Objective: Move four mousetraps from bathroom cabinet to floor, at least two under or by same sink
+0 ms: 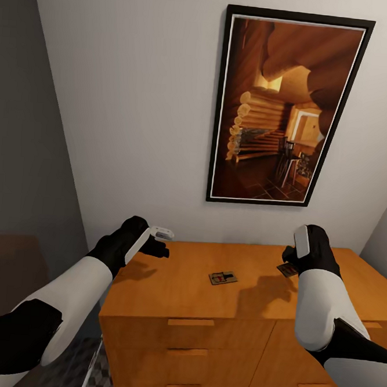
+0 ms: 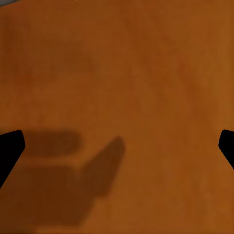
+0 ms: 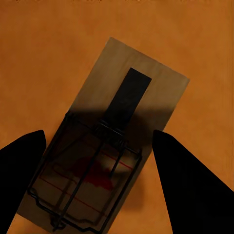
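The orange-brown cabinet (image 1: 169,284) stands against the wall, drawers shut. One mousetrap (image 1: 222,277) lies flat on the middle of its top. A second mousetrap (image 1: 284,270) lies toward the right, partly hidden by my right gripper (image 1: 289,263). In the right wrist view this mousetrap (image 3: 109,141) lies between the two dark fingers (image 3: 187,185), and the right gripper (image 3: 100,141) is closed on its edges. My left gripper (image 1: 159,250) hovers over the top's left end. It is open (image 2: 117,146) over bare wood (image 2: 146,73), holding nothing.
A tall framed picture (image 1: 282,107) hangs on the white wall behind the cabinet. A grey wall (image 1: 22,145) closes the left side. A patch of cube-patterned bathroom floor (image 1: 86,371) shows beside the cabinet's lower left corner.
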